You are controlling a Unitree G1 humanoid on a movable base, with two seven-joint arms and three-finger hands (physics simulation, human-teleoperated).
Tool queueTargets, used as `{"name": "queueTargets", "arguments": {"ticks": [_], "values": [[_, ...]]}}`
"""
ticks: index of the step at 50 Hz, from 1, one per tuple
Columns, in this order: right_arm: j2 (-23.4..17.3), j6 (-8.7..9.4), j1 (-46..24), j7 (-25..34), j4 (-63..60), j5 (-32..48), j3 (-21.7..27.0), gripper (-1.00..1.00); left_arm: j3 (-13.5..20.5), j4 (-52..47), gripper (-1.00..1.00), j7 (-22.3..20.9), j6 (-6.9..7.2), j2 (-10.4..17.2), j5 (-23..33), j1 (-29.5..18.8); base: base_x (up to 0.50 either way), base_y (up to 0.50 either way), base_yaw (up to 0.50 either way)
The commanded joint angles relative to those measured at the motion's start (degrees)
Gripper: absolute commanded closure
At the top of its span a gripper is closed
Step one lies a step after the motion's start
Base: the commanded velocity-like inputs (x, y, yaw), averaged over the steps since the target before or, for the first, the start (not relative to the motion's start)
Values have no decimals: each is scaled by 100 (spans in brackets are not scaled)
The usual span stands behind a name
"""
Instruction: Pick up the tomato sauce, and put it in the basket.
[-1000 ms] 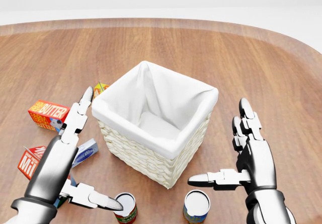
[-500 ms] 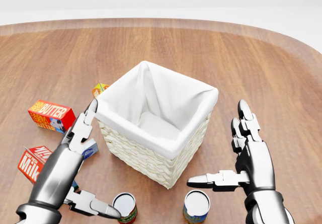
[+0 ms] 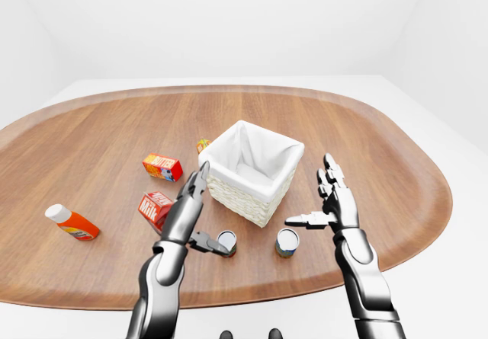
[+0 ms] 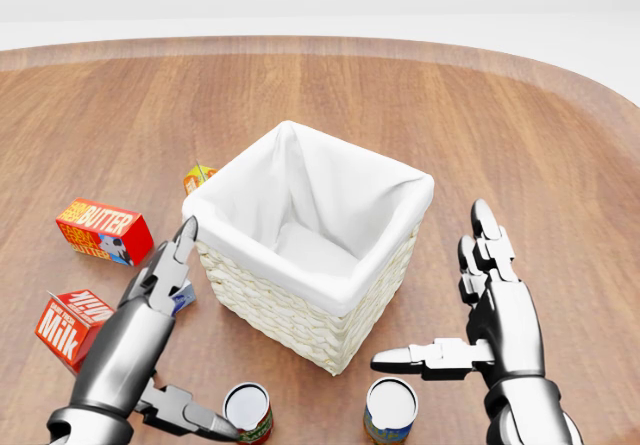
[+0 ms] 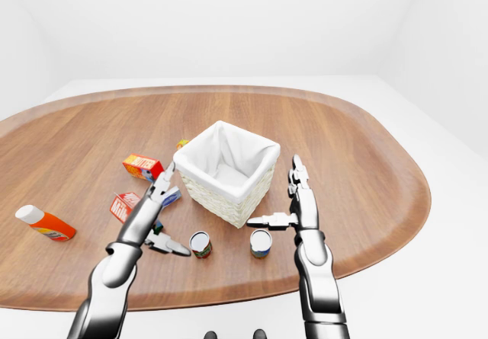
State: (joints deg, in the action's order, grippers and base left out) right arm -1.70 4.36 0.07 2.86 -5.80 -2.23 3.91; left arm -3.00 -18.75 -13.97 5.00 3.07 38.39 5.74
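The tomato sauce can [image 4: 248, 412], red-labelled with a white lid, stands upright near the bottom edge of the head view, below the basket. The wicker basket [image 4: 310, 310] has a white cloth lining and nothing inside. My left hand [image 4: 203, 340] is open at the can's left, its thumb tip just touching or almost touching the can's left side and its fingers pointing up along the basket's left wall. My right hand [image 4: 430, 285] is open at the basket's right, thumb stretched out over a second can [image 4: 390, 410] with a blue and orange label.
A butter box [image 4: 103, 230] and a milk carton [image 4: 68, 325] lie left of my left hand. A small blue box [image 4: 182, 295] is partly hidden behind that hand. A small orange box [image 4: 198, 177] sits at the basket's upper left. An orange bottle [image 3: 70, 222] lies far left.
My left hand has slid down and toward the bottom of the head view, its thumb staying at the red can. The right hand has hardly moved.
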Motion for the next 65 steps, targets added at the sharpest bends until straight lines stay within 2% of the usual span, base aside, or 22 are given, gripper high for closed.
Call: {"name": "queueTargets", "arguments": {"ticks": [1, 24, 27, 31, 34, 36, 50, 56, 65], "values": [[-14, 18, -30, -2, 21, -17, 23, -100, -50, 187, -100, 109, 0, 3, 185, 27, 0, 0, 0], [-16, 8, -34, -2, 47, -19, 25, -100, -101, 284, -100, 165, -32, 7, 390, 53, 0, 0, 0], [-14, 12, -31, -2, 41, -18, 22, -100, -79, 205, -100, 92, 0, 9, 409, 36, 0, 0, 0], [-6, -15, -22, -2, 64, -6, 6, -100, -85, 284, -100, 175, -66, 13, 440, 65, 0, 0, 0], [-5, -35, -22, 0, 83, -5, 3, -100, -109, 158, -100, 96, 0, 0, 494, 86, 0, 0, 0], [-7, -15, -24, -1, 65, -8, 7, -100, -148, 296, -100, 223, -128, 8, 534, 127, 0, 0, 0], [-2, -2, -2, 1, 35, -6, -1, -100, -289, 555, -100, 411, -345, 4, 728, 207, 0, 0, 0], [-6, -23, -21, 1, 71, -10, 9, -100, -332, 648, -100, 463, -392, 3, 783, 208, 0, 0, 0], [-6, -24, -20, -1, 71, -12, 8, -100, -418, 1119, -100, 694, -537, 1, 898, 101, 0, 0, 0]]}}
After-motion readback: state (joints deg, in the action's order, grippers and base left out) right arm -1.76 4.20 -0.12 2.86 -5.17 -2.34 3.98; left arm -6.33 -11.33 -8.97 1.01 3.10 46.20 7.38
